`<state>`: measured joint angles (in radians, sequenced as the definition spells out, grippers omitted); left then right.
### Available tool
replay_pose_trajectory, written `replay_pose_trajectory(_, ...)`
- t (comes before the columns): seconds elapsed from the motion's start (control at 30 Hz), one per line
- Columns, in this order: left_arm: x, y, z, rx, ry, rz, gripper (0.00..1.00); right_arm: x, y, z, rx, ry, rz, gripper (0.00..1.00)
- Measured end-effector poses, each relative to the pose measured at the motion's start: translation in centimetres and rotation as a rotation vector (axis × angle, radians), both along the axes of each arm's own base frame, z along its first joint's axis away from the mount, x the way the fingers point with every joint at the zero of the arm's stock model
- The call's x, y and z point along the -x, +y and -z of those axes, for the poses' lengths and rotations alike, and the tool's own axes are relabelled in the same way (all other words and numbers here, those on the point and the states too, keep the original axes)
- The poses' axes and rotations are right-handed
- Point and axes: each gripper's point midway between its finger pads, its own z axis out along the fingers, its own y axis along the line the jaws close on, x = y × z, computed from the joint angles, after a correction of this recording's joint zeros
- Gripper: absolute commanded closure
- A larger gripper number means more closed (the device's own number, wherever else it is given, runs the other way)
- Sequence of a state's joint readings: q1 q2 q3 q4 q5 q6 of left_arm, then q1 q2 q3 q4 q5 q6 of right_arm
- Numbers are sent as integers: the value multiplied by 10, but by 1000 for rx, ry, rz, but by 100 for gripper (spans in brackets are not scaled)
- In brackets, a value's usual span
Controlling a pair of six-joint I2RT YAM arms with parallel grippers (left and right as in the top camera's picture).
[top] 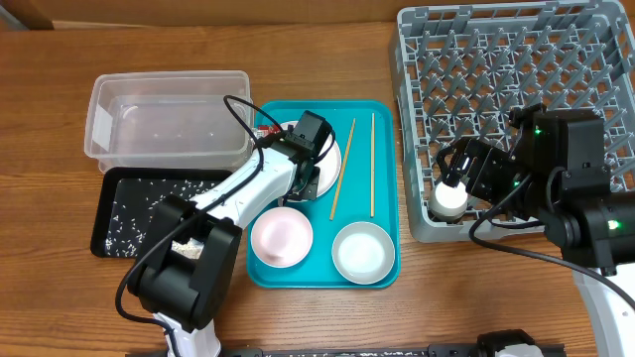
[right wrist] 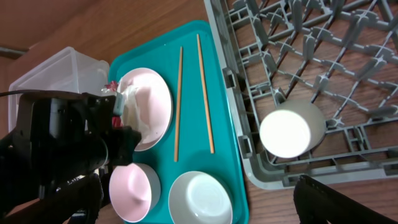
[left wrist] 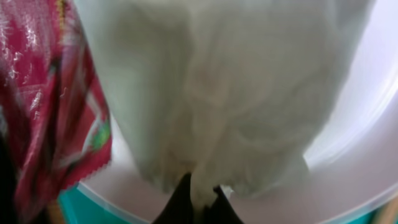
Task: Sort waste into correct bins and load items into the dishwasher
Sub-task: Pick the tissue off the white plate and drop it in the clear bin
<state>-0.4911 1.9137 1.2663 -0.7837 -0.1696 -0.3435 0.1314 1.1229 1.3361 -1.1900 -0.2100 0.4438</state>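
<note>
My left gripper [top: 303,164] hangs low over the white plate [top: 335,159] and is shut on the crumpled white tissue [left wrist: 217,93]; its fingertips [left wrist: 199,199] pinch the tissue's lower edge. The red snack wrapper [left wrist: 43,99] lies on the plate's left side. Two chopsticks [top: 342,169], the pink bowl [top: 281,236] and the whitish bowl [top: 360,251] lie on the teal tray [top: 387,129]. My right gripper [top: 458,174] is open at the grey dish rack's [top: 516,79] front left corner, well above the white cup [right wrist: 291,129], which rests inside the rack.
The clear tub [top: 169,114] stands at the back left and looks empty. The black tray [top: 129,213] in front of it holds scattered rice grains. My left arm reaches across between the black tray and the teal tray.
</note>
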Motion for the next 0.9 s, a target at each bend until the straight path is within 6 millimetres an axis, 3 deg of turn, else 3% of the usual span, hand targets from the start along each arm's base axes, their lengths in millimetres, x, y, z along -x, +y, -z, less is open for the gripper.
replay_pose_trajectory(0.1,-1,4,-25,-6,39,-11,96,0,0,0,0,0,0,0)
replay_pose_trajectory(0.23,-32,14,-84,45,-51,-71,96,0,0,0,0,0,0,0)
replay_pose_trajectory(0.3,-48,31,-116,74,-129,-122,96,0,0,0,0,0,0,0)
replay_pose_trajectory(0.4,-62,64,-144,88,-207,-208,96,0,0,0,0,0,0,0)
replay_pose_trajectory(0.43,-66,78,-148,85,-221,-242,96,0,0,0,0,0,0,0)
replay_pose_trajectory(0.47,-69,93,-149,82,-228,-279,86,0,0,0,0,0,0,0)
replay_pose_trajectory(0.5,-72,105,-149,80,-234,-310,60,0,0,0,0,0,0,0)
replay_pose_trajectory(0.53,-76,119,-147,78,-237,-348,50,0,0,0,0,-1,0,0)
replay_pose_trajectory(0.6,-82,141,-141,84,-235,-395,49,0,0,0,0,-1,0,0)
replay_pose_trajectory(0.67,-84,148,-133,103,-213,-406,49,0,0,0,0,0,0,0)
replay_pose_trajectory(0.77,-80,138,-127,133,-170,-363,50,0,0,0,0,0,0,0)
replay_pose_trajectory(0.9,-69,97,-125,148,-126,-237,49,0,0,0,0,0,0,0)
